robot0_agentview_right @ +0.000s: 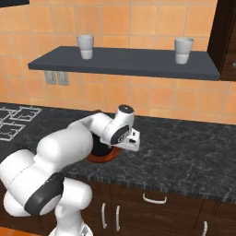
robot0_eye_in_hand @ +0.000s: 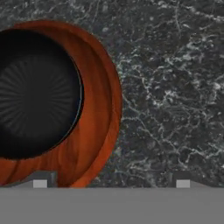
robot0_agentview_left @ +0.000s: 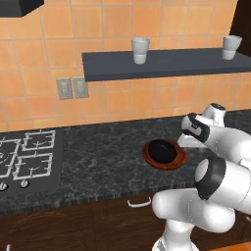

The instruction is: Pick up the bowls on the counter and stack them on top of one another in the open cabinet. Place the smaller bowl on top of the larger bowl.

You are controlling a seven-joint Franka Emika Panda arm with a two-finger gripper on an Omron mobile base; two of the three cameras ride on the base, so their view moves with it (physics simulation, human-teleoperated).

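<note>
the gripper (robot0_eye_in_hand: 111, 183) hangs low over the counter (robot0_eye_in_hand: 175, 87), its two finger tips set wide apart with nothing between them: one tip sits over the rim of the larger bowl (robot0_eye_in_hand: 98, 131), the other over bare speckled stone. that larger bowl is a wide, shallow, glossy reddish-brown dish with a wood-like grain, and the smaller bowl (robot0_eye_in_hand: 37, 92), round and black with fine ribs fanning out from its centre, sits inside it, so the pair is already nested on the counter rather than on the open cabinet (robot0_agentview_left: 166, 66). the hand view gives the grain and the ribbing up close. the left base view shows the nested bowls whole, the black one (robot0_agentview_left: 163, 151) within the brown ring (robot0_agentview_left: 164, 164), near the counter's front edge, with a stove (robot0_agentview_left: 29, 157) well to their left. in the right base view the arm covers most of the bowls, leaving a brown sliver (robot0_agentview_right: 102, 158). on the shelf above stand two white cups (robot0_agentview_left: 140, 50), well apart.
</note>
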